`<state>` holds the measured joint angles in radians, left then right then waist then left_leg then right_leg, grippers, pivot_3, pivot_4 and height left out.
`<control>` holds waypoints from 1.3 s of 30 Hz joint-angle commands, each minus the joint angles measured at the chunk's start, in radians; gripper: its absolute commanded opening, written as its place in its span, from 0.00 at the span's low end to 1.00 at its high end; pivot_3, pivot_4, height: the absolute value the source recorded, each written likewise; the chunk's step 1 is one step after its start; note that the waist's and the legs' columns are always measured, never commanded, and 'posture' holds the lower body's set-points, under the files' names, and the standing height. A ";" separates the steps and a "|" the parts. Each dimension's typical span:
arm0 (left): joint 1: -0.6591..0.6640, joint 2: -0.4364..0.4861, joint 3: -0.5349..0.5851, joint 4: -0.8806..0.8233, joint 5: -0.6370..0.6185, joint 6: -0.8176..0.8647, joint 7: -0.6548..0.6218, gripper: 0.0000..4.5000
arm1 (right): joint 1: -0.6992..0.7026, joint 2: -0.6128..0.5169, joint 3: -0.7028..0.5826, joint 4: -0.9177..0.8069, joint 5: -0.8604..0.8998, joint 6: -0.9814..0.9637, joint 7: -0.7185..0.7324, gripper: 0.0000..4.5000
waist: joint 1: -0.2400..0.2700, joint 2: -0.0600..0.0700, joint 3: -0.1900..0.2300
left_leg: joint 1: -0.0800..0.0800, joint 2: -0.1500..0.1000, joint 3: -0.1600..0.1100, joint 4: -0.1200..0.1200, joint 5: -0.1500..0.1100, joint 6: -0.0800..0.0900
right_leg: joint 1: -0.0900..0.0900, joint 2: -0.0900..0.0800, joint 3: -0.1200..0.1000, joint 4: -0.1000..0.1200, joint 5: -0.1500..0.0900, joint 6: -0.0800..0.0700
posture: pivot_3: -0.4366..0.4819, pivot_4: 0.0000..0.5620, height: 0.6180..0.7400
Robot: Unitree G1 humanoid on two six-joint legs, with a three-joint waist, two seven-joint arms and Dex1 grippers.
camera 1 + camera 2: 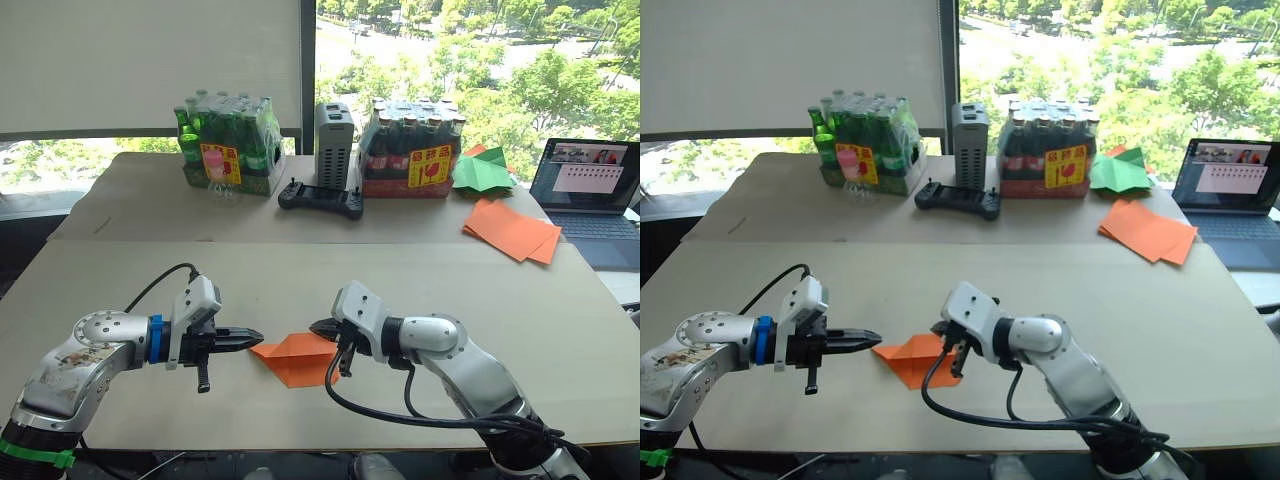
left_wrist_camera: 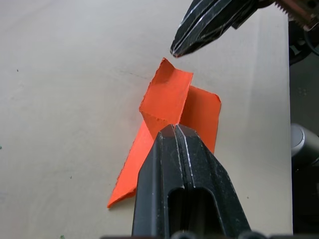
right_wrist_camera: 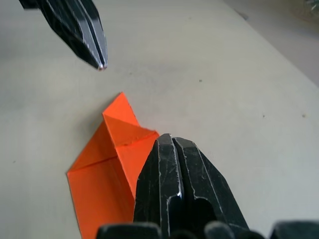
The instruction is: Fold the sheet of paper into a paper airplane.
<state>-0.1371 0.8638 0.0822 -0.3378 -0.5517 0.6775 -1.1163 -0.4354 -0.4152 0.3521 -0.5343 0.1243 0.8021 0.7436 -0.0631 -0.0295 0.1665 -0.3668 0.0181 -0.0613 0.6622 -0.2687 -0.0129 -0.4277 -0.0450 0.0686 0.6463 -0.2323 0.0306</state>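
Folded sheet of paper flanked by grippers (both closed)

Counts: 2 grippers – left gripper and right gripper; 1 folded orange sheet of paper between them; 1 pile of flat orange sheets, number in it can't tell; 1 green paper shape; 2 shrink-wrapped bottle packs – green bottle pack and dark bottle pack; 1 grey box; 1 black controller; 1 laptop; 2 tables – near table, far table
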 commanded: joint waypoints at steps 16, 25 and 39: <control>0.100 -0.016 0.016 0.025 0.001 -0.121 -0.010 0.00 | -0.097 -0.031 -0.097 0.324 0.228 0.049 0.182 0.72 | 0.002 0.000 0.001 | 0.000 0.000 0.001 0.000 0.000 0.000 | 0.000 0.000 0.000 0.000 0.000 -0.001 | 0.48 0.27 0.94; 0.121 -0.018 0.015 0.004 -0.009 -0.133 0.006 0.00 | -0.111 -0.033 -0.089 0.391 0.270 0.059 0.213 0.15 | 0.003 0.000 0.001 | 0.000 0.000 0.000 0.000 0.000 0.000 | 0.000 0.000 0.000 0.000 0.000 -0.001 | 0.48 0.27 0.94; 0.065 -0.021 0.007 -0.002 -0.022 -0.092 0.034 0.00 | -0.069 -0.029 -0.104 0.301 0.277 0.014 0.180 0.01 | 0.004 0.000 0.001 | 0.000 0.000 0.000 0.000 0.000 0.000 | 0.000 0.000 0.000 0.000 0.000 -0.001 | 0.48 0.27 0.94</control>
<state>-0.0544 0.8419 0.0810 -0.3106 -0.5536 0.5780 -1.0850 -0.4994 -0.4431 0.2809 -0.1784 0.3770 0.8489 0.9270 -0.0594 -0.0299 0.1677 -0.3669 0.0182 -0.0609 0.6621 -0.2687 -0.0130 -0.4277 -0.0449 0.0686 0.6466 -0.2319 0.0301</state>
